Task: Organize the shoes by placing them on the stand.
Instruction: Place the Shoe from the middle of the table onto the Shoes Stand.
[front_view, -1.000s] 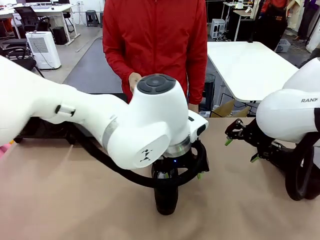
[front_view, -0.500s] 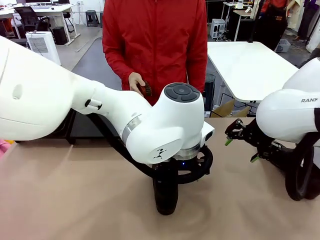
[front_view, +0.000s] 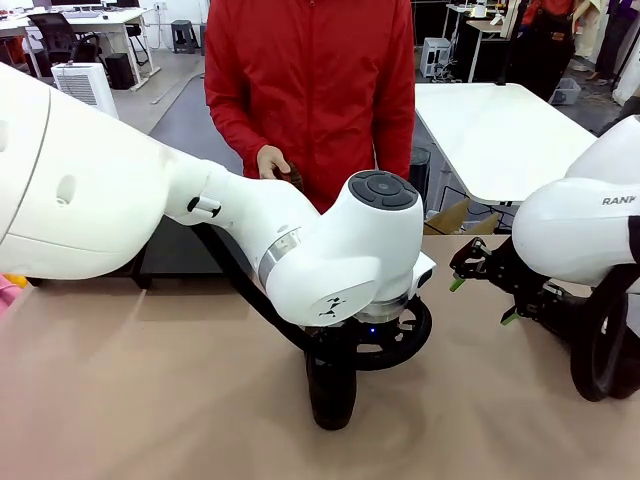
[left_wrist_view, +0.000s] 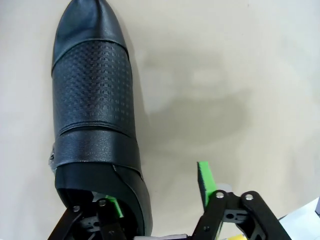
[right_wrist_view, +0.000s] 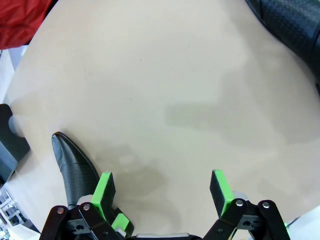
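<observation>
Black shoe, heel wall between parted pads of left claw

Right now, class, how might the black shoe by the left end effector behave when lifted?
Probably stiff: the shoe holds its shape. Its glossy toe looks slippery; the textured middle less so. Long and narrow, it may tip sideways.

White glossy left arm, dark grey round joint cap, black looped cable; black-linked, silver-screwed left gripper, green pads.
</observation>
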